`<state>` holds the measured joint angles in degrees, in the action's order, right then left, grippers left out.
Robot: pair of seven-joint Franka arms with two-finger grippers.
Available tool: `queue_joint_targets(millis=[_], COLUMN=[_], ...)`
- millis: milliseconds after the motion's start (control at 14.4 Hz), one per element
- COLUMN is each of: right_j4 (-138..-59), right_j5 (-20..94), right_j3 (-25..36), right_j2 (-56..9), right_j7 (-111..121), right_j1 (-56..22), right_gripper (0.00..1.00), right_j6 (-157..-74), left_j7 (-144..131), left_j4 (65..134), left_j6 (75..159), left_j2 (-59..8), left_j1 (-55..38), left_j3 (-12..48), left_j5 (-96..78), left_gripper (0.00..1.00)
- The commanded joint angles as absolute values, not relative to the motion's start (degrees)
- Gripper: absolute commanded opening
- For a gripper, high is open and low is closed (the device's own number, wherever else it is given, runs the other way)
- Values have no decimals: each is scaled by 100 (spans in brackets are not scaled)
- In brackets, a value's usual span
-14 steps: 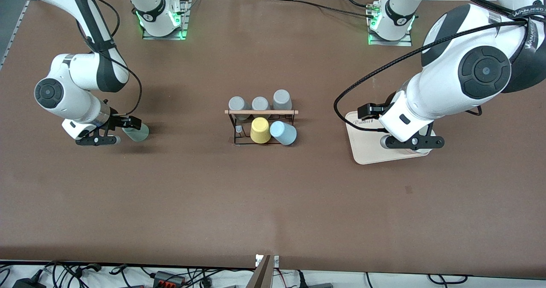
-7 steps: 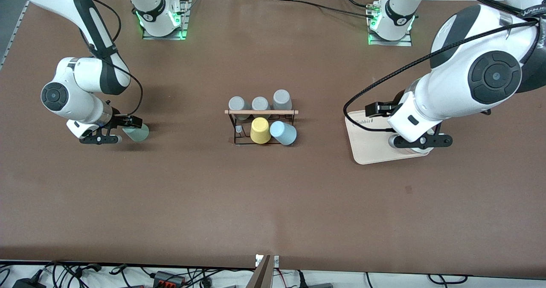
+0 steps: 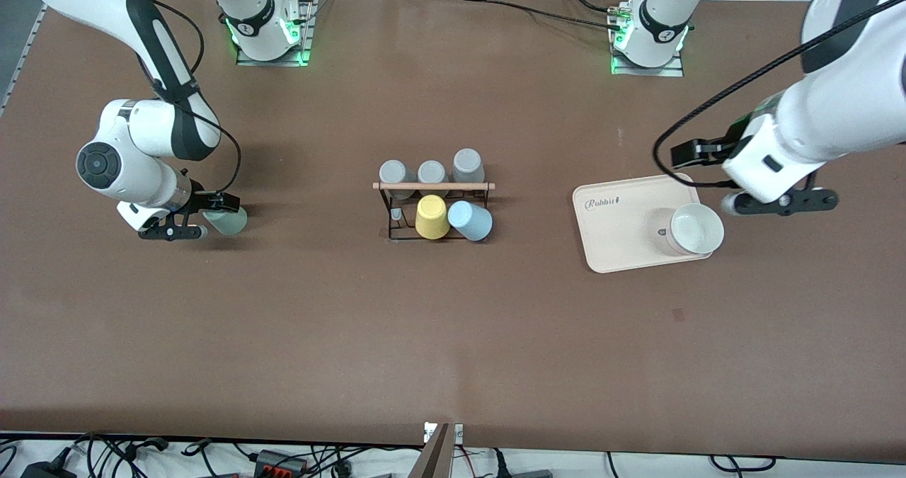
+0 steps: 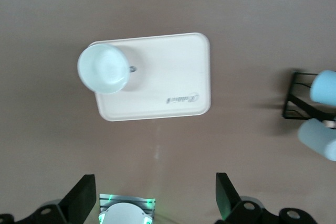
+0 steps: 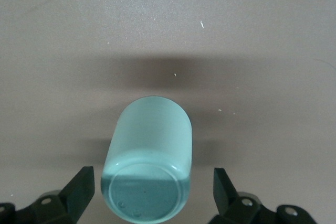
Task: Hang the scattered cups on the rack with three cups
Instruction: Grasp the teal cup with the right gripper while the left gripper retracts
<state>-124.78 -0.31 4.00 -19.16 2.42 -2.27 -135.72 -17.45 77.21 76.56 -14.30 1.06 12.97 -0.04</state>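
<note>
Meanwhile left gripper (image 3: 778,202) lifted off cream tray (image 3: 623,248), fingers apart, empty, uncovering white cup (image 3: 695,229) standing there. Right gripper (image 3: 185,217) crept over upside-down sage-green cup (image 3: 226,220), fingers spread either side, not clamped. Blue cup (image 3: 471,220) sat on rack (image 3: 433,187); green probably next.

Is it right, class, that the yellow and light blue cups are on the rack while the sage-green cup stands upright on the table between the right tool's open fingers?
Not quite: the right wrist view shows the sage-green cup standing upside down, between the right tool's open fingers. The rest holds.
</note>
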Motion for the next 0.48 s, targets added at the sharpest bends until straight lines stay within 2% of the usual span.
queue_joint_targets(millis=[0, 138, 277, 415], right_j4=[-12463, -12402, -12384, -12183], right_j5=[-123, -123, -123, -114], right_j3=[369, 369, 360, 343], right_j2=[-1969, -1977, -1978, -1960], right_j7=[229, 220, 220, 246], right_j1=[-211, -211, -220, -237], right_gripper=[85, 59, 37, 26], right_j6=[-13649, -13641, -13623, -13588], left_j7=[-919, -134, -97, -280], left_j4=[9278, 9545, 9309, 9263], left_j6=[8278, 8490, 8525, 8718], left_j2=[-362, -211, -351, -291], left_j1=[509, 527, 519, 483], left_j3=[1222, 1038, 1028, 1020], left_j5=[-132, -158, -158, -88], left_gripper=[100, 100, 100, 100])
